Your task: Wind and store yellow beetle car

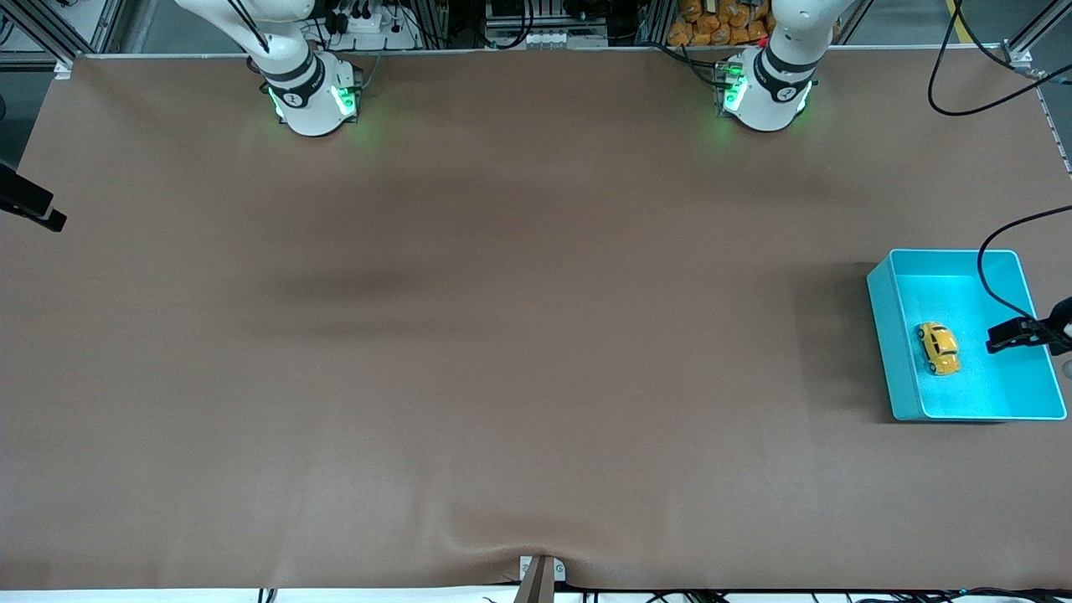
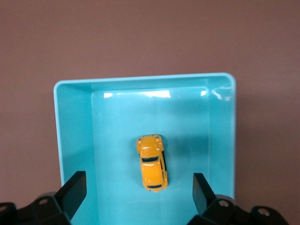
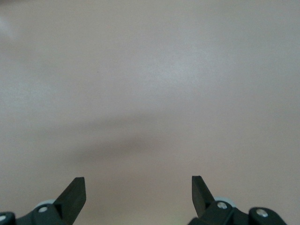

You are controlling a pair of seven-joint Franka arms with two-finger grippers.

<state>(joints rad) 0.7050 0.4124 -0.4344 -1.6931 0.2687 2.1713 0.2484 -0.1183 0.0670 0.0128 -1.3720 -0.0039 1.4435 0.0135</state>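
The yellow beetle car [image 1: 938, 347] lies on the floor of the turquoise bin [image 1: 881, 335], which stands at the left arm's end of the table. In the left wrist view the car [image 2: 152, 161] sits free in the bin [image 2: 140, 80], apart from both fingers. My left gripper [image 1: 1002, 337] hangs over the bin, open, holding nothing; its fingers [image 2: 75, 190] stand wide on either side of the car. My right gripper [image 3: 138, 187] is open over bare brown table with nothing between its fingers.
A black cable [image 1: 988, 276] from the left arm loops over the bin's corner farthest from the front camera. Another cable [image 1: 963, 100] lies near the left arm's base. A dark object [image 1: 29, 205] juts in at the right arm's end. The brown mat [image 1: 502, 335] covers the table.
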